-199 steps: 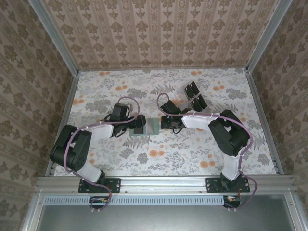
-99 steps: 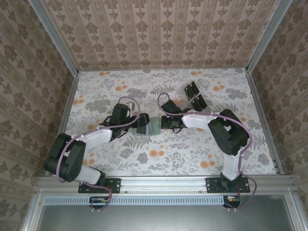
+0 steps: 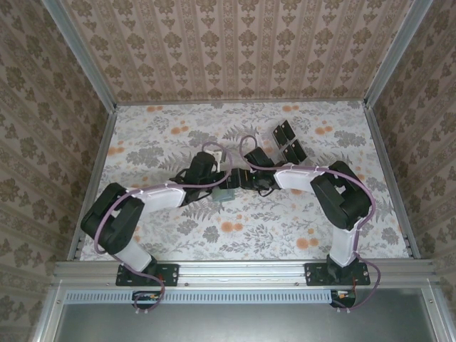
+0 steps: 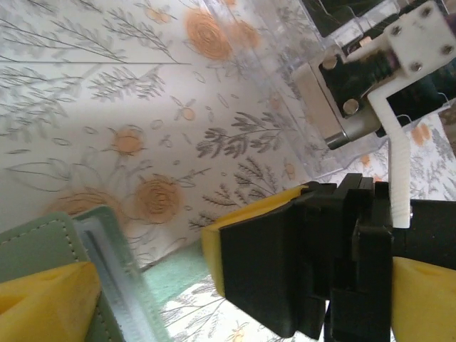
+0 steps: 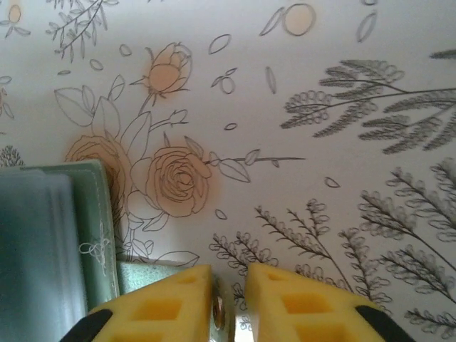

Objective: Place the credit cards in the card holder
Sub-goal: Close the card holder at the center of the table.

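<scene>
Covering the whole floor of the booth, the white tablecloth printed with grey leaves and orange flowers (image 3: 320, 221) carries everything else. Two white-and-black arms bend inward and meet at its middle. The left gripper (image 3: 216, 182) is spread wide, and one of its yellow foam fingers (image 4: 43, 303) sits right at the holder's edge. The right gripper (image 5: 228, 308) faces it from the other side. Its own yellow pads stand only a narrow slit apart, just above a green flap. I cannot tell whether they touch that flap.

Further back and to the right is the clear plastic slotted tray (image 4: 285, 43). Between the two grippers, flat on the cloth, lies the sage-green rectangular card holder (image 3: 226, 194). It is opened, so a clear inner pocket shows. The small thin black credit cards (image 3: 283, 132) stand in the tray, well apart from the holder.
</scene>
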Controlling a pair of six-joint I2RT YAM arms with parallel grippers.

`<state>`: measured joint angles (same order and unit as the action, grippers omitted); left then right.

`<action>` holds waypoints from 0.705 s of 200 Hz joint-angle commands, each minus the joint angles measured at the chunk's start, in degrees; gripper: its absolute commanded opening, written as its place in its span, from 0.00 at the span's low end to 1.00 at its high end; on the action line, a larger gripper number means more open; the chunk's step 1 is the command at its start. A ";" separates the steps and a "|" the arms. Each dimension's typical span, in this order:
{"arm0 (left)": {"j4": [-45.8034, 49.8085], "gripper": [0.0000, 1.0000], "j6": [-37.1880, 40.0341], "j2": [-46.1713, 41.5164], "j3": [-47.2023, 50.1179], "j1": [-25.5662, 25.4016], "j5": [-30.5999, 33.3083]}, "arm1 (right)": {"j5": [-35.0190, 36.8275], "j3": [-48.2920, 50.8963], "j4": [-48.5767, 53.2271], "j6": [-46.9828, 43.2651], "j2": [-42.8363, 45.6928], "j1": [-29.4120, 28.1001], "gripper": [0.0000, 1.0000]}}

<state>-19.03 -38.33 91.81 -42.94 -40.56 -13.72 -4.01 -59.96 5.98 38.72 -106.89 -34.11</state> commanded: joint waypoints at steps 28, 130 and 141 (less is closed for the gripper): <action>-3.97 1.00 -3.31 5.53 1.38 -1.33 3.20 | 3.06 7.66 0.18 2.22 11.32 2.37 0.33; -1.91 1.00 -1.51 -0.53 -0.87 2.29 2.26 | 3.09 19.73 -1.87 6.77 30.38 1.37 0.34; 0.63 1.00 -0.27 -4.91 -0.43 3.28 4.38 | 2.80 19.35 -1.62 6.76 30.67 0.86 0.34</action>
<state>-30.00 -40.12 92.09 -44.66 -45.69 -25.58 0.25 -41.60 1.89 44.62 -81.54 -33.01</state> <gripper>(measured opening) 0.997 0.338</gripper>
